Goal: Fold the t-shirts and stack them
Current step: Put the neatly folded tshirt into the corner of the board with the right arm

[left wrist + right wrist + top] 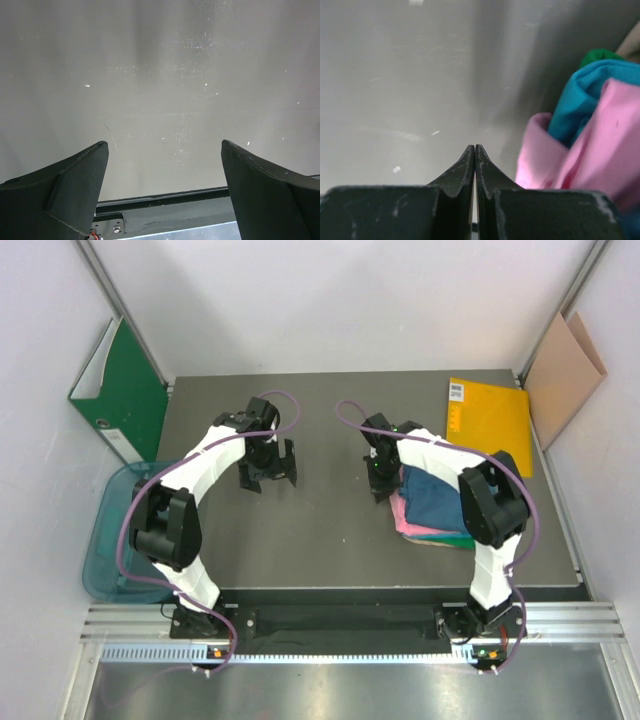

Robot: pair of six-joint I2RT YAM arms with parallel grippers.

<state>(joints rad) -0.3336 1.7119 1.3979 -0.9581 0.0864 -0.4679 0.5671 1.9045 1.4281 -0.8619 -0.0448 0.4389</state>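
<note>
The t-shirts lie folded in one stack right of the table's middle: a dark blue one (440, 490) on top, a pink one (405, 517) under it, a green edge (455, 540) at the bottom. My right gripper (383, 488) is shut and empty, its tips down at the stack's left edge. In the right wrist view its jaws (474, 148) meet over bare table, with pink cloth (585, 160), blue cloth (577, 97) and a bit of green (597, 54) just to their right. My left gripper (270, 478) stands wide open over bare table (165, 90), nothing between its fingers (80, 175).
A green binder (120, 390) leans against the left wall. A teal plastic bin (105, 540) sits at the table's left edge. An orange folder (490, 420) lies at the back right, and a brown cardboard sheet (565, 375) leans on the right wall.
</note>
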